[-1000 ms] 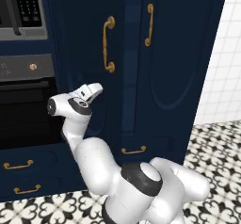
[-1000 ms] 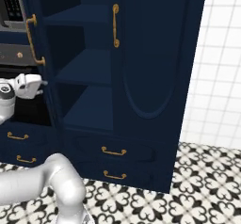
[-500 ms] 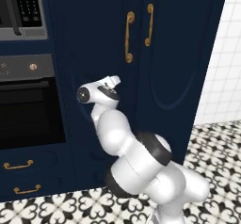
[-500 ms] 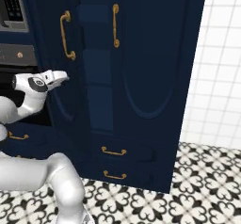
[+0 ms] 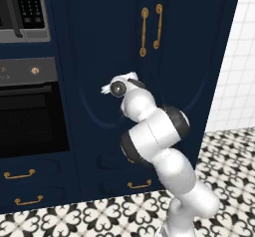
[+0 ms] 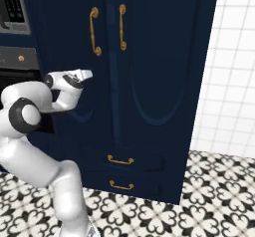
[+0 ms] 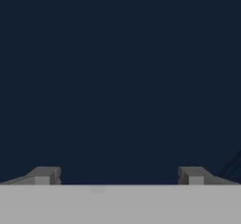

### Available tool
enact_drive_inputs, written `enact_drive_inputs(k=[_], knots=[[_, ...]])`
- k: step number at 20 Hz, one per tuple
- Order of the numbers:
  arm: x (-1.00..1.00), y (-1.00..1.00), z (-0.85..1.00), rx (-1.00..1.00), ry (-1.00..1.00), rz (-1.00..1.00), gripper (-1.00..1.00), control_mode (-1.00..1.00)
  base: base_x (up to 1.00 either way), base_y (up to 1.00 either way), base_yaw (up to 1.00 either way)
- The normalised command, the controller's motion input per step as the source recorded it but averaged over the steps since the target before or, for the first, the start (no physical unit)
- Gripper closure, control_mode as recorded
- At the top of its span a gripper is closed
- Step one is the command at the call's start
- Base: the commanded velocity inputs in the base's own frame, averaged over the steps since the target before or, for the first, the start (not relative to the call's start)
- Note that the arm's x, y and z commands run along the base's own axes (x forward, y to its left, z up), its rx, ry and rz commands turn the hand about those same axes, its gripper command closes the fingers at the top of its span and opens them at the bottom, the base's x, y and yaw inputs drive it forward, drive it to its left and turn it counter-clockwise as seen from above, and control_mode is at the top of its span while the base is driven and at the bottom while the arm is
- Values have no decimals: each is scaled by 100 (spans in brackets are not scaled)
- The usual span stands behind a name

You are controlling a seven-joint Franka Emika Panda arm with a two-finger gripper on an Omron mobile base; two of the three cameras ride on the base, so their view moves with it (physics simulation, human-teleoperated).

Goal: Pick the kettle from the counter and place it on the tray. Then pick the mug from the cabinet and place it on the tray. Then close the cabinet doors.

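Left door (image 6: 74,61) nearly shut against pincer (image 7: 117,175)

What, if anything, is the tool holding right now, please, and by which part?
Nothing. The tool is open, its fingertips spread wide with only the navy cabinet door in front of them.

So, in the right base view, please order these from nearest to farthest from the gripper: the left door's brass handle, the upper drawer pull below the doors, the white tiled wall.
From the gripper, pressed near the left door:
1. The left door handle, just above and a little right of it.
2. The upper drawer pull, lower down, toward the right.
3. The white tiled wall, far right, past the cabinet's edge.
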Motion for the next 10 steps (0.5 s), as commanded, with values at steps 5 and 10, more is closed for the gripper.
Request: enact_drive_inputs(k=[5,10], knots=[[88,-30,0,16,-2,19,-100,-100,0,0,0],[96,-15,-1,15,0,13,-100,-100,0,0,0]])
